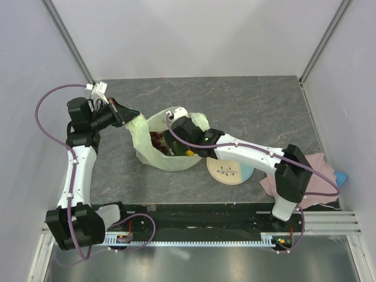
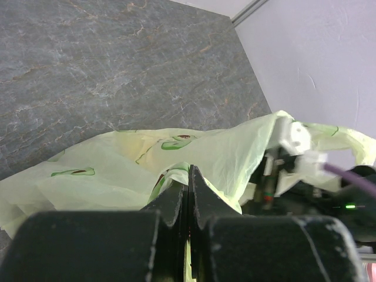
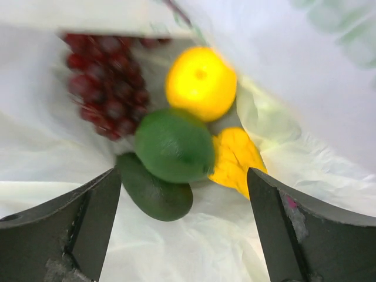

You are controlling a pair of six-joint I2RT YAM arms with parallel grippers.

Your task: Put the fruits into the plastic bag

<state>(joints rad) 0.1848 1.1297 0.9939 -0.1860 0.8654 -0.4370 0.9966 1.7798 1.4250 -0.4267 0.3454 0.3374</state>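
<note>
1. The right end effector (image 3: 183, 176), spread wide and holding nothing, hangs inside the plastic bag (image 1: 170, 160) at mid-frame on the bench (image 1: 264, 106).
2. Beneath it: avocado, round green fruit, yellow pear (image 3: 235, 155), orange (image 3: 201, 82), then grapes (image 3: 103, 82) farthest.
3. Risk: on withdrawal, a spread finger could snag the thin film and spill fruit.
4. Farther, upper left, the left end effector (image 2: 189, 194) pinches the bag's rim; a slip would collapse the mouth.
5. Only the right wrist view shows the fruit clearly; the left wrist and top external views, the pinch.
</note>
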